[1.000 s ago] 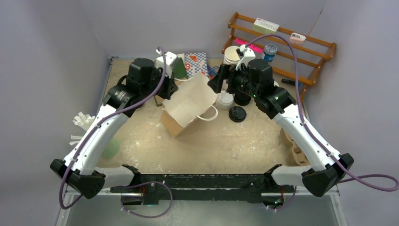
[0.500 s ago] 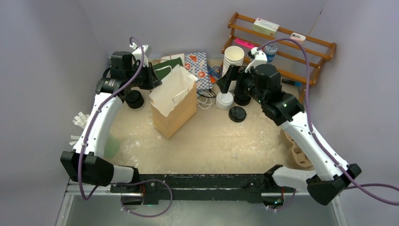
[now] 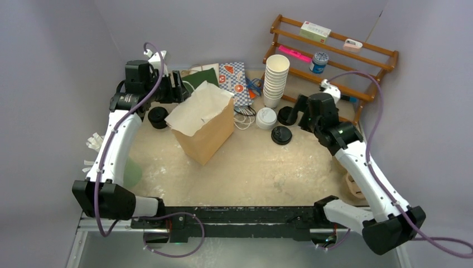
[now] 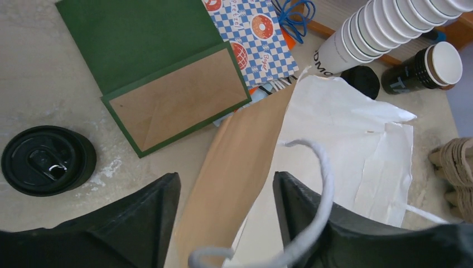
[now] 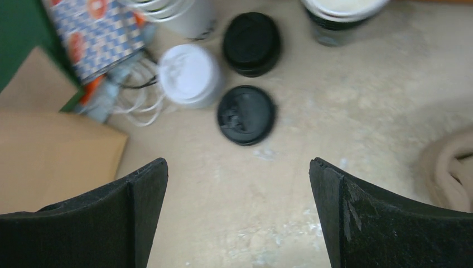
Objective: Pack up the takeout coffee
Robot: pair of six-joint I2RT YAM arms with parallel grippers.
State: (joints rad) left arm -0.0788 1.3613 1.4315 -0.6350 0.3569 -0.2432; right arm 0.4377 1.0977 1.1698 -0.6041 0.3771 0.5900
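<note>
Right tool (image 5: 237, 167) gaping empty near white lids (image 3: 266, 118) and black lids (image 3: 281, 135), unpacked on bench (image 3: 262, 167) beside paper bag (image 3: 209, 134). Left tool (image 4: 223, 178) part-open at bag's top, hold unclear. Risks snagging cup on slumped mouth, toppling bag.

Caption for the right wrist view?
Open right fingers above the dusty beige tabletop, a stack of white lids just ahead.

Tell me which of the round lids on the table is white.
The lid on the small lid stack next to the tall cup stack; the others are black.
</note>
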